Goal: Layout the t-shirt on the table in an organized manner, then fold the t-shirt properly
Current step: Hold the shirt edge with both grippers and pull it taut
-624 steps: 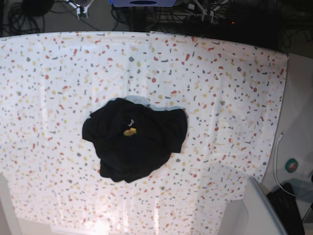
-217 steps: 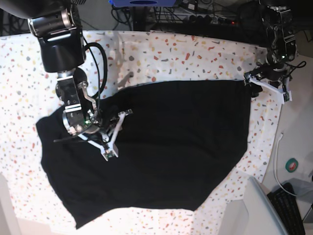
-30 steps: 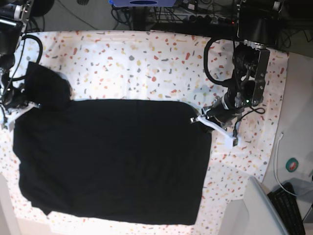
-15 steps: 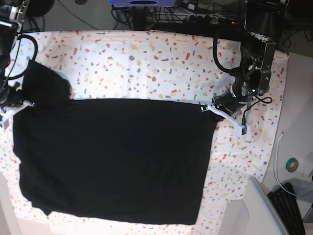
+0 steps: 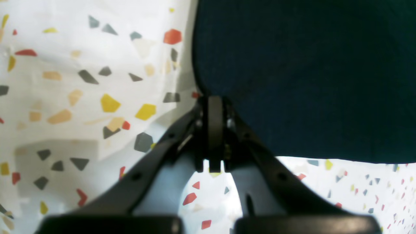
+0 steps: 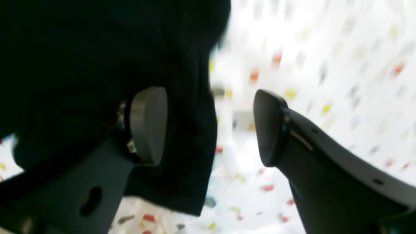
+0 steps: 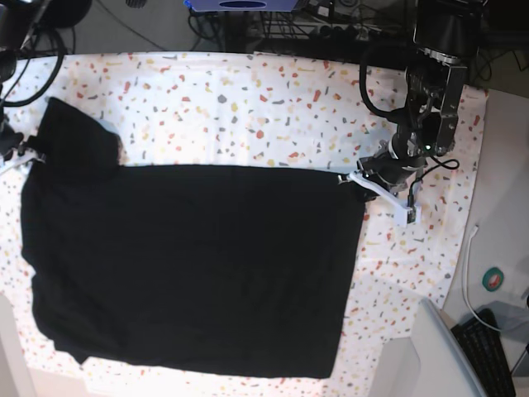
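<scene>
The black t-shirt (image 7: 190, 265) lies spread flat on the flecked white table (image 7: 248, 99), with a bunched flap at its far left corner. No graphic or label shows. My left gripper (image 7: 354, 179) is at the shirt's far right corner. In the left wrist view it (image 5: 214, 104) is shut on the shirt's edge (image 5: 308, 71). My right gripper (image 7: 15, 157) is at the shirt's far left edge. In the right wrist view it (image 6: 208, 126) is open, with the fabric (image 6: 81, 48) lying beneath one finger (image 6: 148, 125) and its edge showing in the gap.
Cables and dark equipment (image 7: 273, 25) sit beyond the table's far edge. A grey box corner (image 7: 430, 356) stands at the front right. A tape roll (image 7: 493, 279) and a white cable lie on the floor, off the table's right edge.
The arm on the left of the base view has moved toward the far side, along the shirt's left edge. The shirt's far edge lies a little straighter. The other arm has barely moved.
</scene>
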Robot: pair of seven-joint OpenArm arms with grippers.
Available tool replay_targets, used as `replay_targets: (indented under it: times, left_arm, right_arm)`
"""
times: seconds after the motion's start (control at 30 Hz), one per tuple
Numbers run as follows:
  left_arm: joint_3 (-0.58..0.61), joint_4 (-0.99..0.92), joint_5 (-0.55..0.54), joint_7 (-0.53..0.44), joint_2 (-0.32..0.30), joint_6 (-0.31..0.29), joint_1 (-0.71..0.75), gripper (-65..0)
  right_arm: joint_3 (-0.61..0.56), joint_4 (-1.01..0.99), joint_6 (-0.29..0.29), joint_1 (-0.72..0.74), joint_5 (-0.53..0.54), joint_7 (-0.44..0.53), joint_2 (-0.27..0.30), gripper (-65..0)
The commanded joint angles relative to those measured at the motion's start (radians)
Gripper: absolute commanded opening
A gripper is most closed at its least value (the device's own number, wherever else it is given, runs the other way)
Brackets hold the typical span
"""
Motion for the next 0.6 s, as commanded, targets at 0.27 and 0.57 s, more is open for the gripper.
replay_targets:
  times: [0.27,0.57]
  left_arm:
    - [-0.005,0.015,-0.006,-0.022,-0.012,-0.006,-0.011,-65.0]
    - [-0.007,0.031,-0.006,-0.022,-0.019,-0.006,0.022,-65.0]
  right_arm:
    - [0.003,-0.126,0.017,0.020,0.003,0.024,-0.008,-26.6]
    - [0.013,-0.098,0.193,-0.048,0.003,0.018,-0.011,-65.0]
